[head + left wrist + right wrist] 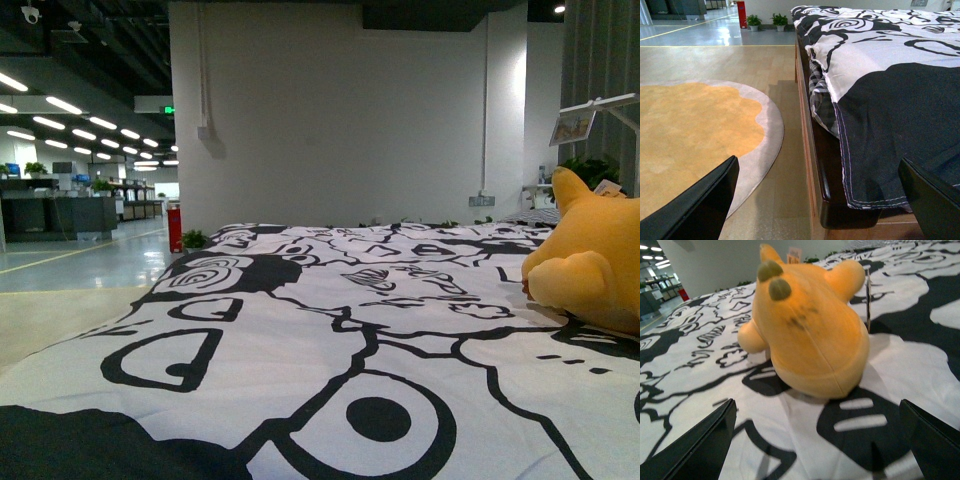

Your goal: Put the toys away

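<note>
On the left side, the left gripper (817,162) hangs beside the edge of the bed, above the wooden floor and near a round rug (695,130). Its two fingers stand wide apart and hold nothing. The black and white duvet (300,330) covers the bed and falls a little over the bed frame (807,125).

On the right side of the bed lies the plush animal (810,330), orange-yellow and resting on the duvet. The right gripper (817,402) is just in front of it, not touching, with its fingers also spread wide and empty.

The toy looks light and soft, so I think it will squash under pressure and not slip easily. It is not fragile. The round body seems wider than a good grip allows, so a smaller part is better: the stubby limb at the side, or the ear. A grip on the body should stay shallow, because the duvet below can be pinched by mistake.
</note>
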Robot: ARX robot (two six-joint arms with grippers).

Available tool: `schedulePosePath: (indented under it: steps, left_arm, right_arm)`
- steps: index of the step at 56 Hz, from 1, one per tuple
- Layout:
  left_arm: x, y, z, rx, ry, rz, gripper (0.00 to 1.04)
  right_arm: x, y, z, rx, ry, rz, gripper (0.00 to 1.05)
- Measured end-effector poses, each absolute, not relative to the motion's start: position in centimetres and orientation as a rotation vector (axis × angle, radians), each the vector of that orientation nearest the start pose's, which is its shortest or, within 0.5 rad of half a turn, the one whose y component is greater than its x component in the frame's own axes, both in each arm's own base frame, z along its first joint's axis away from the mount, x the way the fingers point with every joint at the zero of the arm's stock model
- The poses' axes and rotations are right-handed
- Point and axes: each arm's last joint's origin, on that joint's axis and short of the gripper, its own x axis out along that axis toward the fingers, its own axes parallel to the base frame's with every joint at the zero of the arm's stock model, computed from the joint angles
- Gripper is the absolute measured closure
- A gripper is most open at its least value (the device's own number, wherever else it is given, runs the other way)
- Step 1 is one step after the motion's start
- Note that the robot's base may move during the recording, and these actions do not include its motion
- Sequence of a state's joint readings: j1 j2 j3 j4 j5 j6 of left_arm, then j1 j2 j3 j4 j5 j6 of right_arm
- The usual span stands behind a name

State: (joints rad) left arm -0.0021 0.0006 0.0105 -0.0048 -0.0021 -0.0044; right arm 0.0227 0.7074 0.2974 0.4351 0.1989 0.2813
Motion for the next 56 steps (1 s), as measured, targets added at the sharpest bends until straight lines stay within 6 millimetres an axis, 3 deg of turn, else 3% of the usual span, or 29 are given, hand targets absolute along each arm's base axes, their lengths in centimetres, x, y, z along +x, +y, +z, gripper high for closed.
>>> schedulePosePath:
  steps: [8, 17, 30, 42, 56]
  left_arm:
    - [9.7, 0.0, 16.7, -0.004, -0.005, 0.000, 0.06]
    - [9.7, 0.0, 16.7, -0.004, -0.005, 0.000, 0.06]
    - [9.7, 0.0, 16.7, -0.004, -0.005, 0.000, 0.06]
    - [9.7, 0.0, 16.7, -0.004, -0.005, 0.000, 0.06]
    - [9.7, 0.0, 16.7, -0.004, -0.005, 0.000, 0.06]
  right_arm:
    - [21.4, 1.1, 25.6, 0.225, -0.087, -0.194, 0.07]
    - [24.3, 2.4, 26.6, 0.160, -0.099, -0.216, 0.07]
    - [27.2, 3.1, 27.8, 0.034, -0.130, -0.305, 0.07]
    - [28.4, 3.1, 28.6, -0.075, -0.133, -0.356, 0.07]
    - [29.9, 3.2, 27.7, -0.197, 0.024, -0.351, 0.07]
